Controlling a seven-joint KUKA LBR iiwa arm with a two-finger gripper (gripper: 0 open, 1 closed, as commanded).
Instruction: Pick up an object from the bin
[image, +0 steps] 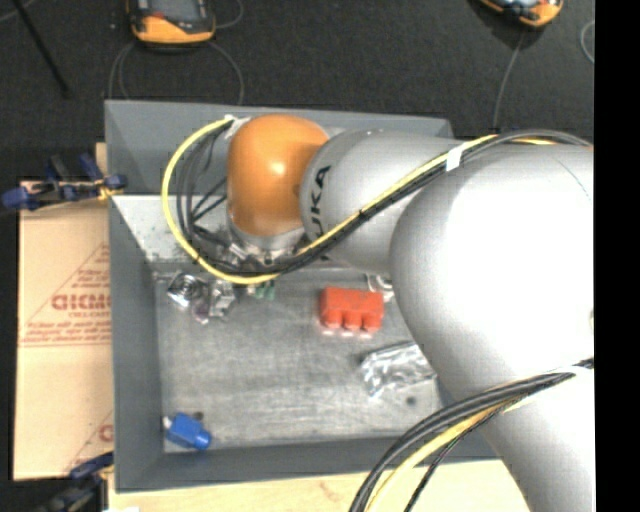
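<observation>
Only clean read from here: black "KUKA" lettering on the silver arm (322, 190), running vertically just right of the orange cover (265, 170). The top A is lost round the curve; "UK" is plain. The cardboard sheet (60, 300) left of the bin (135, 330) carries red print: a bold logo word inside a triangle outline, starting something like "CIC", the rest too blurred to call. Small red lines under it, unreadable.
</observation>
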